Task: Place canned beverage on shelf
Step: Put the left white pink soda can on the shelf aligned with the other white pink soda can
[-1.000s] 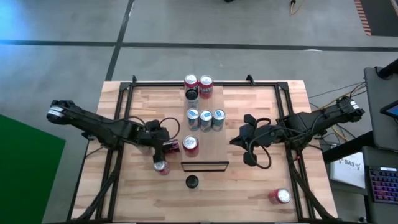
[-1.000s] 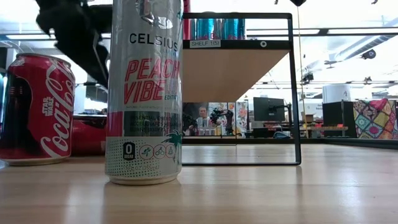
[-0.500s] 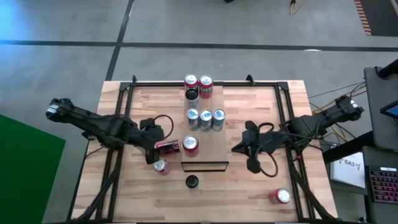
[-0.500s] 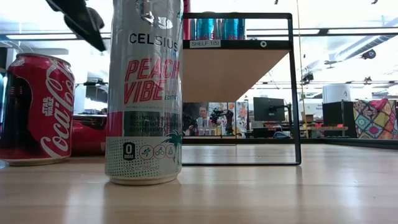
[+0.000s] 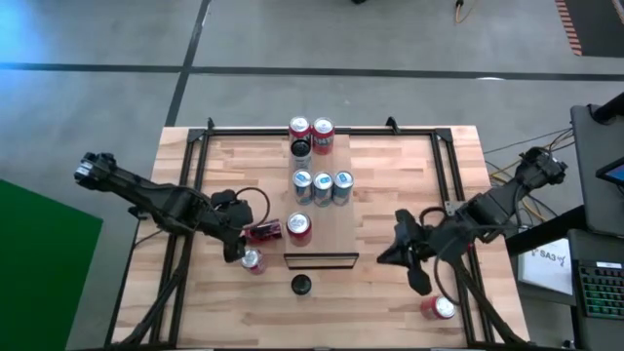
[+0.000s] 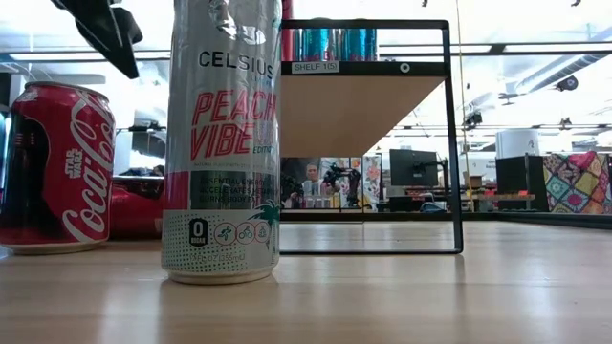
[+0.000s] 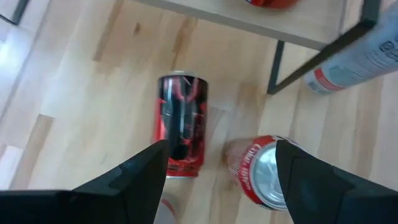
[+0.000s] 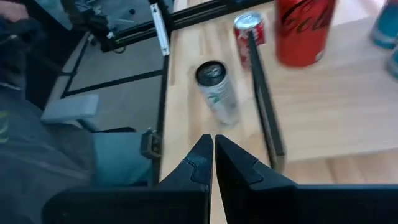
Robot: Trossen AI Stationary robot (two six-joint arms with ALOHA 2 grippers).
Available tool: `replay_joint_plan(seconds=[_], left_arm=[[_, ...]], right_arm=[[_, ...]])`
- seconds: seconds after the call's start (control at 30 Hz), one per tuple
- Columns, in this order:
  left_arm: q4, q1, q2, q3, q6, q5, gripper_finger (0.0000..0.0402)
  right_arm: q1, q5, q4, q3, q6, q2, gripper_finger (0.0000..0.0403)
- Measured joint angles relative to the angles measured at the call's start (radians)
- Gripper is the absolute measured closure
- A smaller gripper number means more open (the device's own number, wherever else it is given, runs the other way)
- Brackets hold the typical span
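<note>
Hovering empty, left gripper [image 7: 217, 163] wide above lying can [image 7: 182, 124].

Tall Celsius can [image 6: 222, 143] cropped at the top in the low view, hiding part of the shelf [image 6: 354, 105]. Red can [image 7: 268, 2] on the shelf nearly all cut off. Left hand [image 6: 103, 31] mostly out of frame.

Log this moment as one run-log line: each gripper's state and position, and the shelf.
left gripper: open, above lying red can | right gripper: shut, empty, right of shelf | shelf: upright red can, three blue cans
</note>
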Motion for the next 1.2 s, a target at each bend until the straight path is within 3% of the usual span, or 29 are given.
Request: replay_joint_plan(seconds=[0.23, 0.6, 0.87, 1.2], left_arm=[[-0.045, -0.027, 0.008, 0.043, -0.047, 0.003, 0.0138], [-0.446, -0.033, 0.007, 0.200, -0.436, -0.029, 0.0138], [-0.530, -0.031, 0.007, 0.131, -0.600, 0.004, 0.0138], [-0.518, -0.031, 0.007, 0.023, -0.656, 0.037, 0.0138]], right_arm=[[0.044, 0.007, -0.005, 0.000, 0.028, 0.042, 0.0394], [0.042, 0.009, -0.004, 0.000, 0.012, 0.081, 0.0394], [0.042, 0.011, -0.003, 0.000, 0.003, 0.080, 0.0394], [0.041, 0.010, -0.003, 0.000, 0.003, 0.080, 0.0394]])
